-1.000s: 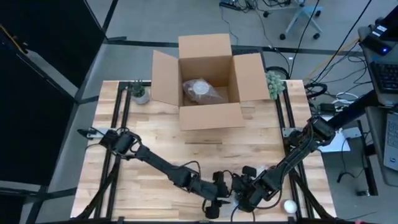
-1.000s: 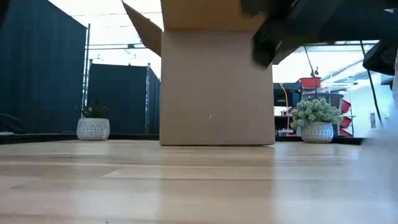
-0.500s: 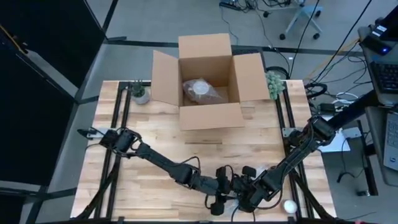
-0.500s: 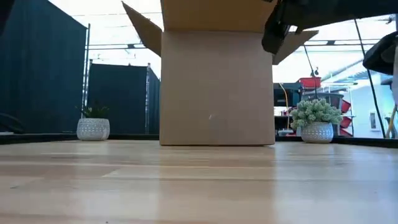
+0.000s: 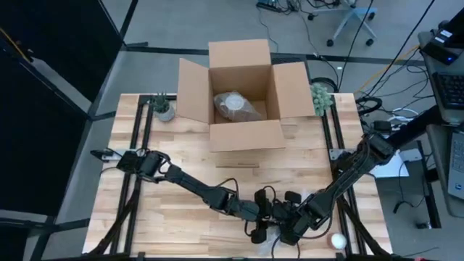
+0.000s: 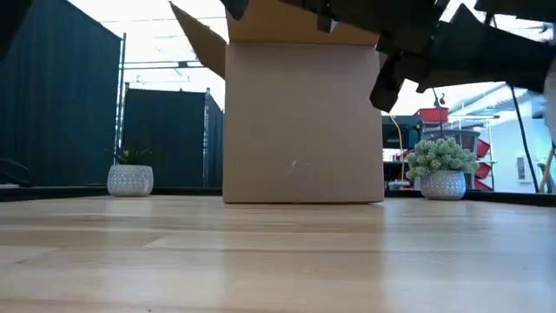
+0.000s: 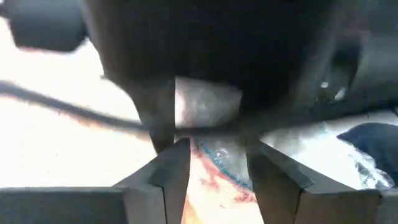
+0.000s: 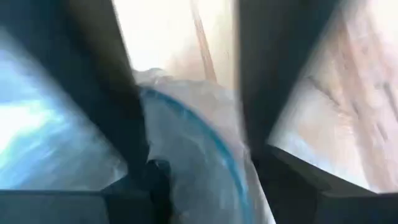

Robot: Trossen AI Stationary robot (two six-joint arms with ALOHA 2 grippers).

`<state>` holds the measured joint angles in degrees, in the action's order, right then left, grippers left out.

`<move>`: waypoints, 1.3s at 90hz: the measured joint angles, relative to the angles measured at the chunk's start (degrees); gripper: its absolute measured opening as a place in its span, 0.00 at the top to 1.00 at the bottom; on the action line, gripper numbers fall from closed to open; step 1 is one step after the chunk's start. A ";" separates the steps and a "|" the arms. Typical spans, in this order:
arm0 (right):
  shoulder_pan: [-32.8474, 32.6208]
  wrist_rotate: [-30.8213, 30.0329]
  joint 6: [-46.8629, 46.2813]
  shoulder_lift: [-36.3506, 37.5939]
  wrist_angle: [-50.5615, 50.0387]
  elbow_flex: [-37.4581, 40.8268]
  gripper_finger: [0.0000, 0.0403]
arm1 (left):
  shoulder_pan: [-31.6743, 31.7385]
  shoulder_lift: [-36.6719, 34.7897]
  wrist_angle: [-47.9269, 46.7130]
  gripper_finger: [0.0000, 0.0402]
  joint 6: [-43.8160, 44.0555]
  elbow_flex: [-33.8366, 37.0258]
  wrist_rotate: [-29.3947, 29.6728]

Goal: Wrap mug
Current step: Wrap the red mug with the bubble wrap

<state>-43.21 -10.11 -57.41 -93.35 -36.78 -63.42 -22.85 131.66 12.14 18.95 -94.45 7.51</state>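
Observation:
Near the table's front edge, at its middle, my left gripper (image 5: 262, 221) and my right gripper (image 5: 286, 222) meet tip to tip, and they hide the mug in the high view. In the left wrist view a pale thing with red and blue marks (image 7: 217, 163) sits between my left fingers. In the right wrist view clear wrap over a blue curved line (image 8: 186, 143) fills the gap of my right gripper (image 8: 193, 155). I take both for the wrapped mug. Both grippers are open over it. My left gripper has its two fingers apart over the wrapped mug (image 7: 214, 155); which part of it cannot be told. My right gripper has its two fingers apart over the clear wrap (image 8: 205, 168) on the mug, coming from the opposite side. Whether the mug rests on the table is hidden by both grippers.
An open cardboard box (image 5: 243, 134) stands at the far middle with a wrapped bundle (image 5: 233, 105) inside. Small potted plants (image 5: 163, 109) (image 5: 320, 96) flank it. A white ball (image 5: 337, 240) lies near the front right corner. Bare wood lies between the box and the grippers.
My left gripper has shifted a little toward the table's right edge, closing up against my right gripper; its forearm has swung the same way. My right gripper has barely moved.

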 joint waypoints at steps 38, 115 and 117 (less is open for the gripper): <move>-3.00 -1.66 -4.20 14.30 -13.27 -0.15 0.55 | 0.00 0.17 1.01 0.65 0.03 0.17 0.07; -6.28 -6.78 -9.21 12.12 1.56 7.76 0.55 | -0.02 0.28 2.35 0.65 0.20 0.33 -0.02; -6.23 -6.78 -9.75 11.36 1.21 7.76 0.55 | 0.00 0.28 2.36 0.65 0.20 0.33 -0.02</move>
<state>-49.44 -16.88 -67.16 -81.99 -35.57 -55.66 -22.85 131.94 14.50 19.16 -94.13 7.49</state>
